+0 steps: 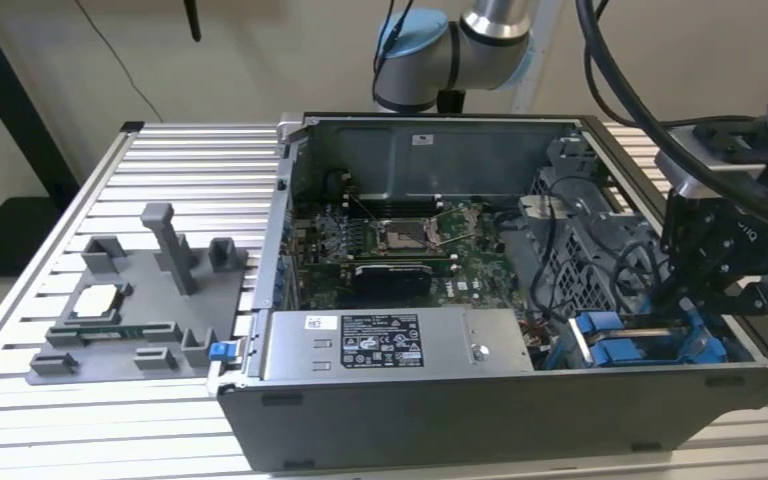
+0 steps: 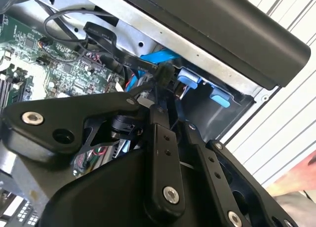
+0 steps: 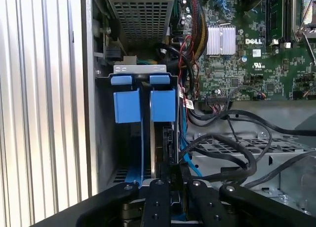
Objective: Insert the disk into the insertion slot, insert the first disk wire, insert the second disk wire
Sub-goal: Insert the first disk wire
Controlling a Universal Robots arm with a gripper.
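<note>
Clenching the pincer (image 2: 165, 91), by the look of it, on a small black disk wire plug (image 2: 165, 73), pinching it at the very fingertips. Trailing a flat black disk wire (image 2: 106, 37) back from that plug, away from the pincer and over toward the motherboard (image 3: 247, 54); not revealing whether first or second wire. Hovering close over the disk (image 3: 163, 106), lying directly ahead of the fingertips; not possible to be telling whether plug and disk are touching. Sitting in the insertion slot (image 3: 158, 68) already, to judge by the cage around it, standing on edge, showing a blue tab at the end farther from the pincer and a dark narrow edge nearer. Running that exposed edge lengthwise in line with the pincer's reach, from the tab back to beneath the fingertips, so placing the plug over the edge with no plain sideways offset. Working with a single arm, so leaving no question of a nearer hand. Flanking the disk, just beside it, the other blue carrier (image 3: 127, 106) in the neighbouring bay. Crowding the opposite side of the pincer, loose black cables (image 3: 232, 153). Enclosing all this, farther out, the open computer case (image 1: 491, 420), lying on the slatted table (image 1: 37, 430), with a grey parts fixture (image 1: 144, 300) well apart from the pincer.
</note>
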